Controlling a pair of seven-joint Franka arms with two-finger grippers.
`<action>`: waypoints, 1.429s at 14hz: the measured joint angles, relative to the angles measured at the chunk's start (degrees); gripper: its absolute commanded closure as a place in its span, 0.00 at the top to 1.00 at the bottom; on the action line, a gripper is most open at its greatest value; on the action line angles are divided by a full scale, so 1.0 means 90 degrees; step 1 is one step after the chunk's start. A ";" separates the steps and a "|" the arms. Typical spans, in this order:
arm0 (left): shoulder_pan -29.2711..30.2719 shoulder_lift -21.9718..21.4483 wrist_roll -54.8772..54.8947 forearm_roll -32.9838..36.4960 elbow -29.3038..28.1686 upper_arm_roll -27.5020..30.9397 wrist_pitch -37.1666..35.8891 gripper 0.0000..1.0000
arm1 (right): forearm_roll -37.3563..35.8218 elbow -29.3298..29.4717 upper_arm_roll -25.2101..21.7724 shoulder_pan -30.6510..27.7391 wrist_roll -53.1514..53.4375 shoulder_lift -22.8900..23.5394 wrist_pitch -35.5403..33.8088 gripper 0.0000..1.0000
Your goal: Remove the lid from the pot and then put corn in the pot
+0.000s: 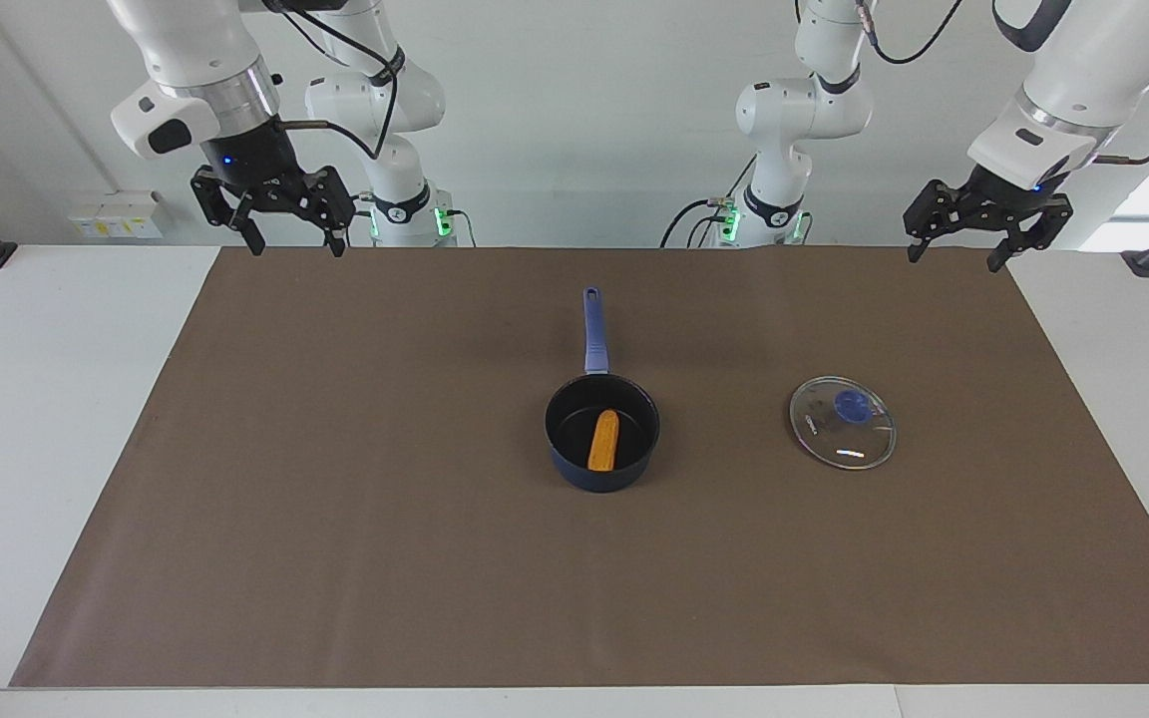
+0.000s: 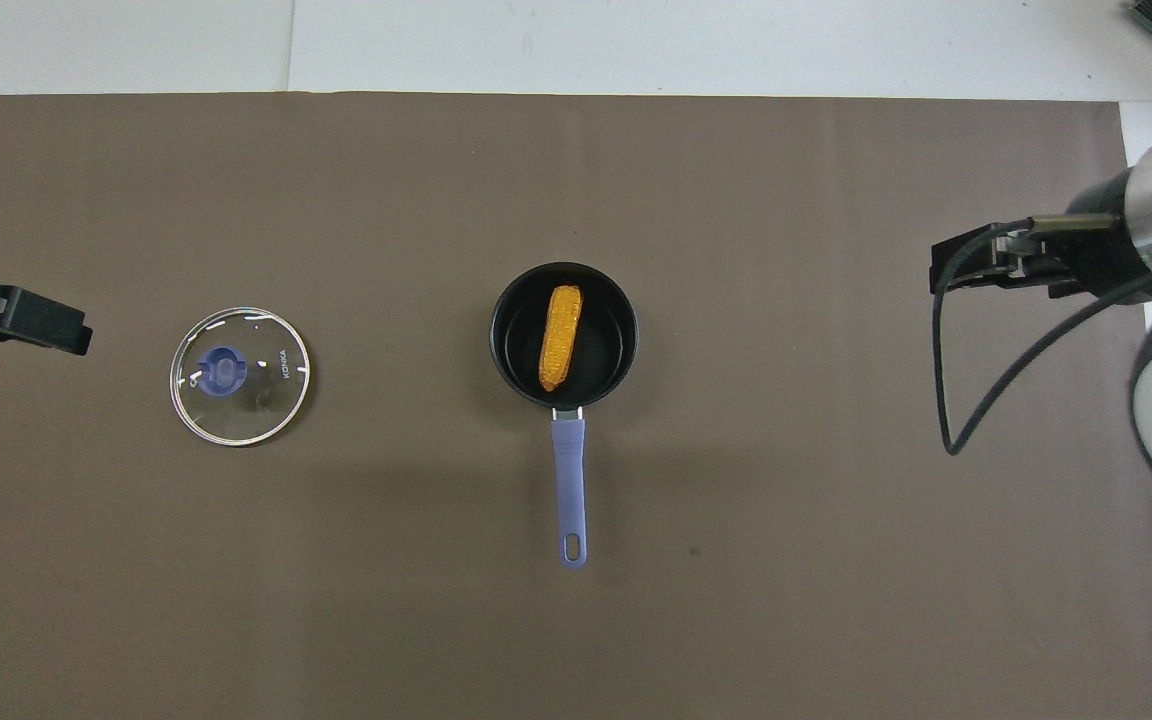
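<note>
Both steps look done. Corn [image 1: 603, 440] lies inside pot [image 1: 602, 434], mid-desk. Lid [image 1: 842, 422] flat on brown mat [image 1: 335, 499], toward left arm's end. Left gripper [image 1: 957, 248] and right gripper [image 1: 293, 241] hang raised, fingers spread wide, empty, well apart from everything. Likely nothing left but waiting.

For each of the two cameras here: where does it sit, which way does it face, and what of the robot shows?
Facing view: high across the table, facing the robots; both arms, bases, left pincer and right pincer show.
Overhead view: above the robots' end, looking steeply down; only pincer tips and part of the right arm show.
Shared: pot holding corn, lid toward the left arm's end.
</note>
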 measured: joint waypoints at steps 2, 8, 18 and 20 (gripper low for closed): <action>0.0000 0.0000 -0.0001 0.0000 -0.0012 0.0000 0.0000 1.00 | 0.0001 -0.0053 -0.0020 -0.0146 -0.0105 -0.0214 -0.0215 1.00; 0.0000 0.0000 -0.0001 -0.0002 -0.0024 -0.0001 -0.0001 1.00 | -0.0008 -0.0979 -0.0097 -0.0324 -0.0634 -0.0462 0.0168 1.00; 0.0000 0.0000 -0.0001 -0.0002 -0.0024 -0.0002 -0.0002 1.00 | -0.0279 -0.0926 -0.0079 -0.0334 -0.0641 -0.0564 0.0331 1.00; 0.0000 0.0000 -0.0001 -0.0002 -0.0024 -0.0002 -0.0002 1.00 | -0.0298 -0.0932 -0.0084 -0.0335 -0.0641 -0.0564 0.0331 1.00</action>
